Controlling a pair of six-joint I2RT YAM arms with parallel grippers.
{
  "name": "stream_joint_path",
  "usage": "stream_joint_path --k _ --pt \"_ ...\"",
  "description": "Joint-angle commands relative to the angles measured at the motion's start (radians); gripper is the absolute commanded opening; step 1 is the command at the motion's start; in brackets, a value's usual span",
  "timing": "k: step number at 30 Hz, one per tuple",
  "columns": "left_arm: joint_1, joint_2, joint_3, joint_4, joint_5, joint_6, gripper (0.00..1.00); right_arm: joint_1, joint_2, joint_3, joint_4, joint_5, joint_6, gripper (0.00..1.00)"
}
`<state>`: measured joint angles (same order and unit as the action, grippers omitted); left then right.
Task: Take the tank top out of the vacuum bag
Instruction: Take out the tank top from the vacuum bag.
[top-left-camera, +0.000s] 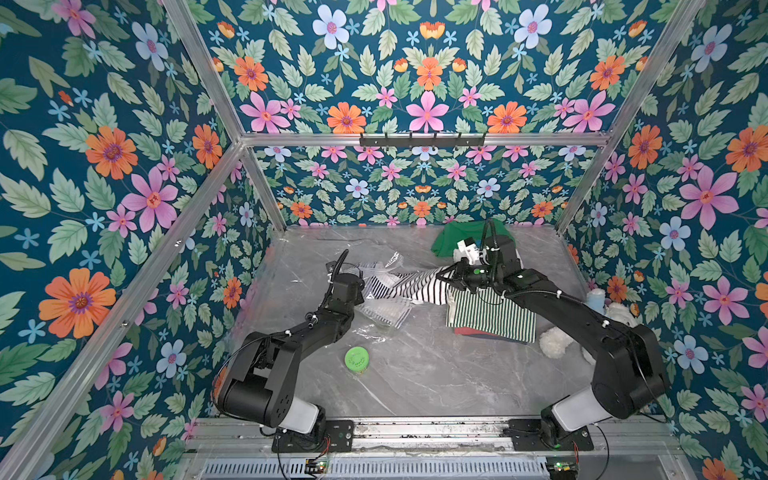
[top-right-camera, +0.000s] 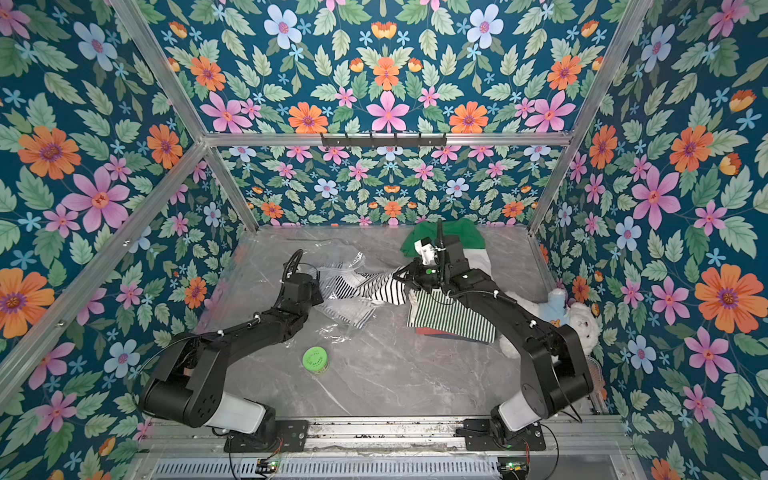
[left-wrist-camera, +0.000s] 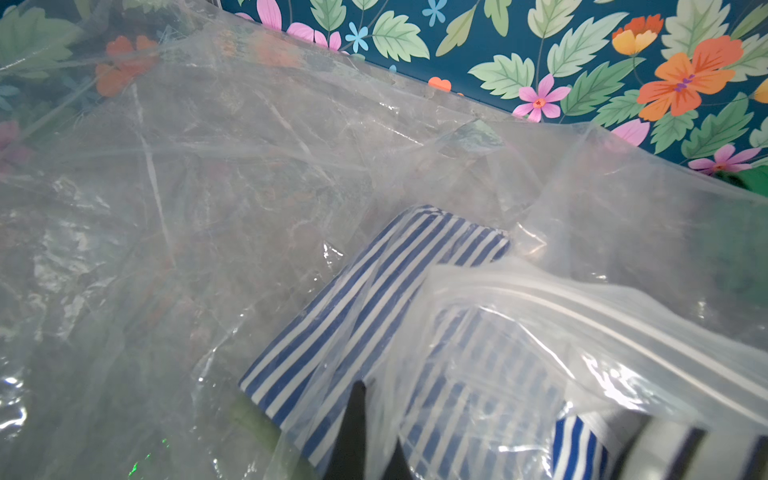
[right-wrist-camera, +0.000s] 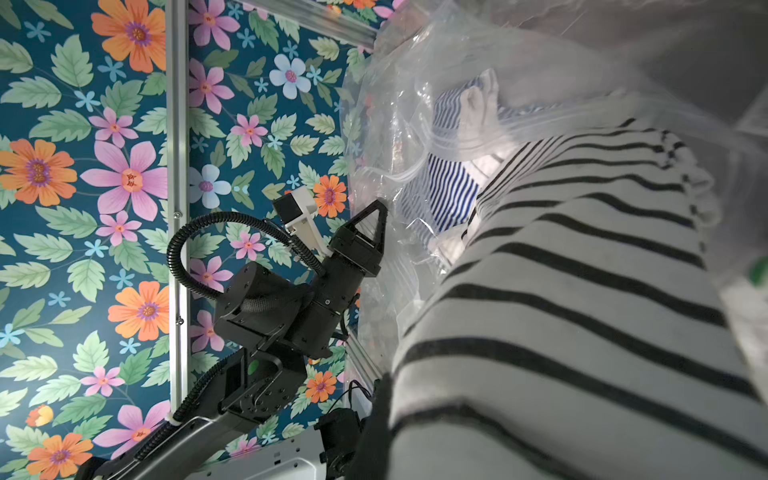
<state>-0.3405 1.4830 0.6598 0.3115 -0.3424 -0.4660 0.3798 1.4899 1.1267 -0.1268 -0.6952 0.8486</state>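
- A green-lidded jar (top-left-camera: 356, 360) stands upright on the grey surface (top-left-camera: 436, 382). It is nearest the arm bases and apart from everything else.
- Just beyond it, left of centre, the bag (top-left-camera: 384, 309) lies crumpled, its zip mouth turned toward the right arm.
- The left gripper (right-wrist-camera: 381, 208) is closed tight and pinches the bag's plastic beside the mouth.
- A blue-striped cloth (left-wrist-camera: 374, 299) lies inside the bag, seen through the film.
- Right of the bag sits a folded stack (top-left-camera: 492, 318) with a green-striped piece on top. A white plush toy (top-left-camera: 553, 343) lies beside it, toward the right wall.
- The right gripper (top-left-camera: 450, 277) hangs over the stack's far edge, clamped narrow on the tank top (top-left-camera: 417, 289), which is white with black stripes.
- The tank top stretches from that gripper across to the bag's mouth. Whether its far end lies under the plastic, I cannot tell.
- A green cloth (top-left-camera: 455, 239) lies against the back wall, behind the right gripper.
- A black hook rail (top-left-camera: 422, 140) is mounted high on the back wall.
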Motion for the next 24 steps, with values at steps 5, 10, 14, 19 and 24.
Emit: stream_joint_path --k 5,10,14,19,24 --pt "0.003 0.021 0.023 -0.003 -0.025 0.004 0.00 -0.131 -0.133 -0.018 -0.334 0.016 -0.098 0.00" --pt "0.003 0.041 0.039 0.000 -0.014 0.006 0.00 -0.256 -0.172 -0.022 -0.489 0.017 -0.167 0.00" --pt "0.005 0.043 0.043 0.000 -0.015 0.012 0.00 -0.335 -0.178 0.002 -0.601 0.035 -0.237 0.02" --pt "0.005 0.043 0.042 -0.005 -0.018 0.012 0.00 -0.387 -0.174 0.067 -0.729 0.097 -0.316 0.03" --pt "0.005 0.051 0.043 0.001 -0.016 0.010 0.00 -0.451 -0.142 0.068 -0.729 0.138 -0.351 0.04"
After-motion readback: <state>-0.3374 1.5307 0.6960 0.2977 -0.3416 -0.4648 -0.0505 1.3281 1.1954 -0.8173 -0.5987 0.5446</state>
